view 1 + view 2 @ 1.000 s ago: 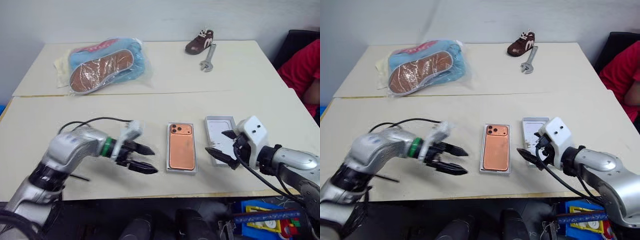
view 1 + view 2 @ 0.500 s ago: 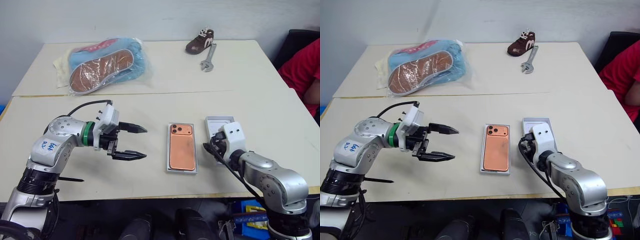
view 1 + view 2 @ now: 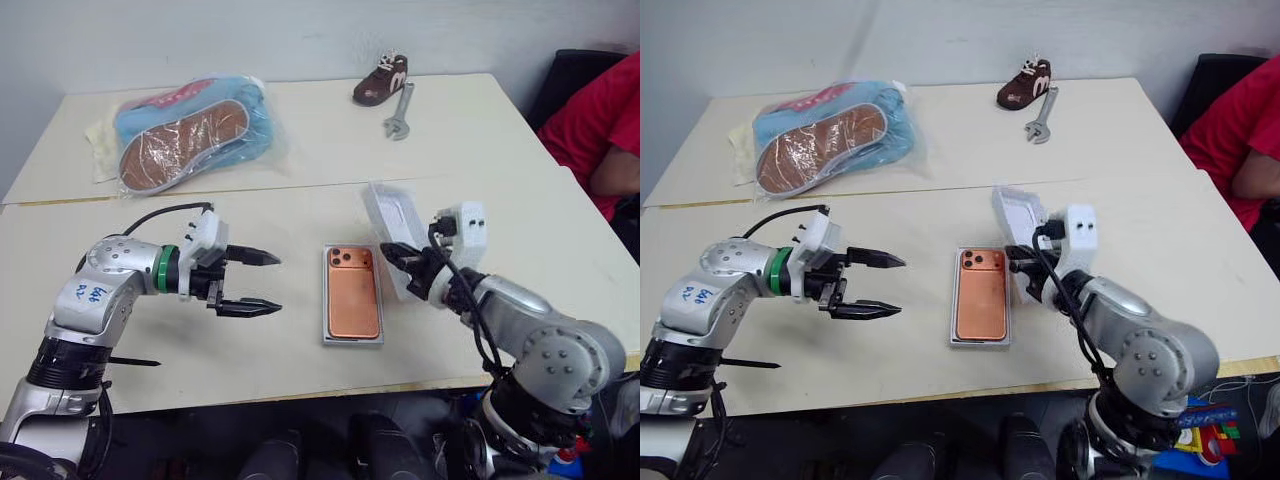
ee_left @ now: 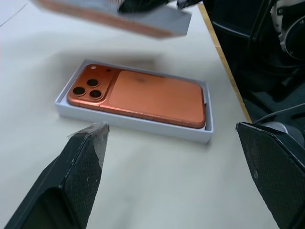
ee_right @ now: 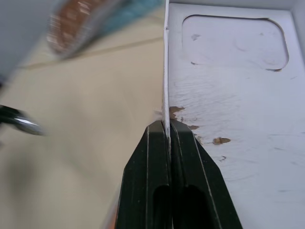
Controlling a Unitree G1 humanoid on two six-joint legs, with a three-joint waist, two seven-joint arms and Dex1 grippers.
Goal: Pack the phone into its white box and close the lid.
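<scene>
Two black-fingered grippers over beige table (image 3: 300, 215): left gripper (image 3: 262, 283) spread wide, holding nothing; right gripper (image 3: 400, 262) pinching wall of shallow white-sided lid (image 3: 388, 222), lifted, tilted. Flat orange-copper phone (image 3: 352, 304) lying in shallow white box (image 4: 138, 125) between them.

A smooth, matt metallic orange finish is shown by the phone (image 4: 143, 98). Matt white card is seen in the white box (image 4: 138, 125) and the lid (image 5: 238, 109). The table (image 3: 300, 220) appears matt beige.
</scene>
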